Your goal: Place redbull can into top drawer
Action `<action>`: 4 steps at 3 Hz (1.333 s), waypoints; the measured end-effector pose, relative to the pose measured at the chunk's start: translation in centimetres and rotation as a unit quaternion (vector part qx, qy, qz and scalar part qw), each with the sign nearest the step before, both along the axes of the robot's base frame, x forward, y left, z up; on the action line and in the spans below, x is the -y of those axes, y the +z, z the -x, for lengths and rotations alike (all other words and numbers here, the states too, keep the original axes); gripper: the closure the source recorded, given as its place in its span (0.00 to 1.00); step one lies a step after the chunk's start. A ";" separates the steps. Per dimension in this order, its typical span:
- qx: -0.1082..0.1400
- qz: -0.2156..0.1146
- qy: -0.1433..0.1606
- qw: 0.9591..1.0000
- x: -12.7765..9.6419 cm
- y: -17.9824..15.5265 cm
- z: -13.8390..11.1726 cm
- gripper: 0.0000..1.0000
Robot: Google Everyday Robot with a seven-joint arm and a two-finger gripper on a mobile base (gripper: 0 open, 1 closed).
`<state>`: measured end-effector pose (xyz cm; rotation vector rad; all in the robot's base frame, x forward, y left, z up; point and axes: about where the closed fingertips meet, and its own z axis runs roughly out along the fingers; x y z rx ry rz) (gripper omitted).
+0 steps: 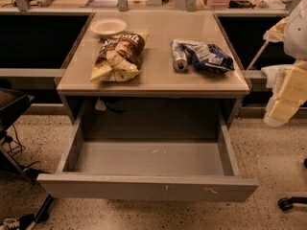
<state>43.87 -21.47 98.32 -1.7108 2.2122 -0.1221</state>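
The redbull can lies on its side on the tabletop, right of centre, its silver top facing the front edge. It touches a blue-and-white chip bag on its right. The top drawer below the tabletop is pulled fully out, and its grey inside holds nothing. My gripper hangs as a pale shape at the right edge of the view, beyond the table's right side, level with the table front. It is well apart from the can and holds nothing that I can see.
A brown and yellow chip bag lies left of centre on the tabletop. A white bowl sits behind it. A dark chair and cables stand at the left. A caster wheel is on the floor at the lower right.
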 end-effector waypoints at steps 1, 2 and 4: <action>0.000 0.000 0.000 1.000 0.0 0.0 0.0 0.00; 0.003 0.000 -0.007 1.000 -0.2 0.4 -1.6 0.00; 0.026 0.023 0.000 0.999 -1.0 1.7 -3.7 0.00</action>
